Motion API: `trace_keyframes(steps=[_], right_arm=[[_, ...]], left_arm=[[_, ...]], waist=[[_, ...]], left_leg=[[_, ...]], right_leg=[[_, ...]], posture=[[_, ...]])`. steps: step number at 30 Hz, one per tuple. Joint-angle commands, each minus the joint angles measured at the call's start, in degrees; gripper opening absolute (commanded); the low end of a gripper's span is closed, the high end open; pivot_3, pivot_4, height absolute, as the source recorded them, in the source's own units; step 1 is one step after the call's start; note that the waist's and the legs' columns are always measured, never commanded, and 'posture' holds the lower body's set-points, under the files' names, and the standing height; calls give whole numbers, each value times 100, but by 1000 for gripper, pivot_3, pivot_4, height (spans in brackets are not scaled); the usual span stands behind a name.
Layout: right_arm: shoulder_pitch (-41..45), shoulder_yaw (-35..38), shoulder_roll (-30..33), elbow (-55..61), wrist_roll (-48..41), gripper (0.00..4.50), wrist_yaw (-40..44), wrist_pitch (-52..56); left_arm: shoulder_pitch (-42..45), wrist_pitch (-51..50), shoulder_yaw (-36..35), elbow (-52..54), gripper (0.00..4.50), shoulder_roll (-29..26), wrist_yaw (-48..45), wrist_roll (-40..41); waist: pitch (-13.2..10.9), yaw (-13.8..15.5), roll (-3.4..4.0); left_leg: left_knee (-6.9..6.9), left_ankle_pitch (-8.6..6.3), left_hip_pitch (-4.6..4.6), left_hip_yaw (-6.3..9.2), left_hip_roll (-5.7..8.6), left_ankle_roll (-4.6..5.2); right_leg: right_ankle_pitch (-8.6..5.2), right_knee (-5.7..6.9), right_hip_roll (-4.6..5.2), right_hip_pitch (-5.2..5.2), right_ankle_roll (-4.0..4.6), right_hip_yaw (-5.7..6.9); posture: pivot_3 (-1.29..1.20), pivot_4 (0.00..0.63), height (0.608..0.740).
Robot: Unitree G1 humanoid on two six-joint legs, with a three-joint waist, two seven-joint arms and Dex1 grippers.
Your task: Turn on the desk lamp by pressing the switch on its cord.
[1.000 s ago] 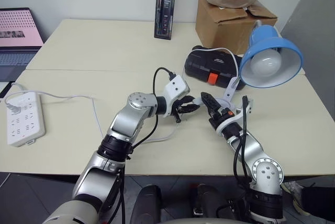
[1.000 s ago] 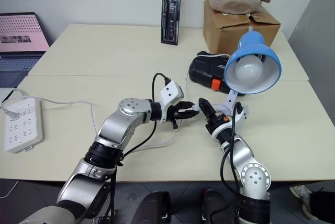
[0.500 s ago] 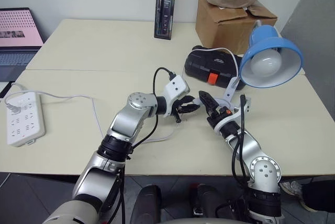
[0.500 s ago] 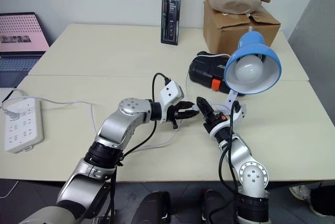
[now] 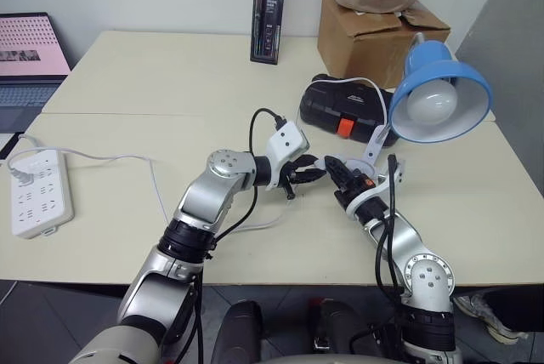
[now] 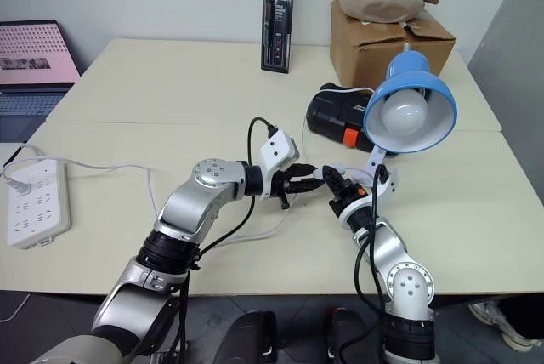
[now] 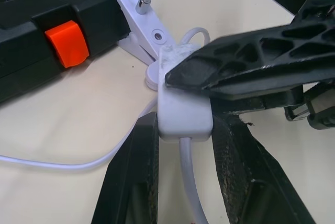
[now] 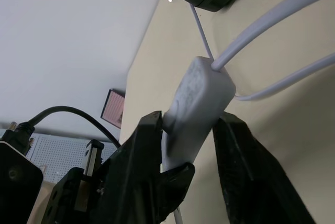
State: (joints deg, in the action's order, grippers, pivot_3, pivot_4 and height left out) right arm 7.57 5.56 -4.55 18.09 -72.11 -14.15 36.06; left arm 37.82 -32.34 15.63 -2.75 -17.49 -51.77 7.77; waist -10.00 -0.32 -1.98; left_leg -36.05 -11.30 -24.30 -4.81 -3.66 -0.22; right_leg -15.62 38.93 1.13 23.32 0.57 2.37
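L gripper (image 7: 180,145) jaws pinch the switch (image 7: 180,111) by its sides, just above the bench (image 5: 127,66) centre, long axis running along the cord (image 7: 191,177). R gripper (image 8: 183,130) jaws also clamp the switch from the far end. Desk lamp (image 5: 438,92) to the right w/ dome facing the robot.

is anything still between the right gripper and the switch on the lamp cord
Nothing visible. The left gripper holds the switch between its fingers, and the right gripper has closed on the same switch from the other side, one finger lying across its top. The desk lamp is not lit.
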Motion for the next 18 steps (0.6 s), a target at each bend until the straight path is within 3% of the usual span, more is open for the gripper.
trace_keyframes(steps=[1,12,14,15,18], right_arm=[[70,-7,-227,78,-95,553,-18,-89],[28,46,-228,103,-137,480,-26,-231],[12,44,-192,108,-147,1178,10,-219],[8,44,-179,108,-153,1252,31,-214],[-30,50,-140,152,-225,2033,52,-197]], left_arm=[[71,39,9,236,1098,22,31,78],[83,59,16,252,1098,7,33,90],[88,71,19,245,1098,-1,32,85],[92,78,20,239,1097,-4,31,83],[91,113,14,221,1097,-38,19,67]], waist=[[0,0,0],[0,0,0],[0,1,0],[0,0,0],[0,1,0]], left_leg=[[0,0,-1,0,0,0],[0,0,-2,0,0,0],[0,0,-2,0,0,0],[0,0,-2,0,0,0],[0,0,-2,0,0,0]], right_leg=[[0,0,0,0,0,0],[0,-1,0,1,0,0],[0,-1,0,1,0,0],[0,-1,0,1,0,1],[0,-2,0,1,0,0]], posture=[[0,150,740],[0,150,740],[0,150,740],[0,150,740],[0,150,740]])
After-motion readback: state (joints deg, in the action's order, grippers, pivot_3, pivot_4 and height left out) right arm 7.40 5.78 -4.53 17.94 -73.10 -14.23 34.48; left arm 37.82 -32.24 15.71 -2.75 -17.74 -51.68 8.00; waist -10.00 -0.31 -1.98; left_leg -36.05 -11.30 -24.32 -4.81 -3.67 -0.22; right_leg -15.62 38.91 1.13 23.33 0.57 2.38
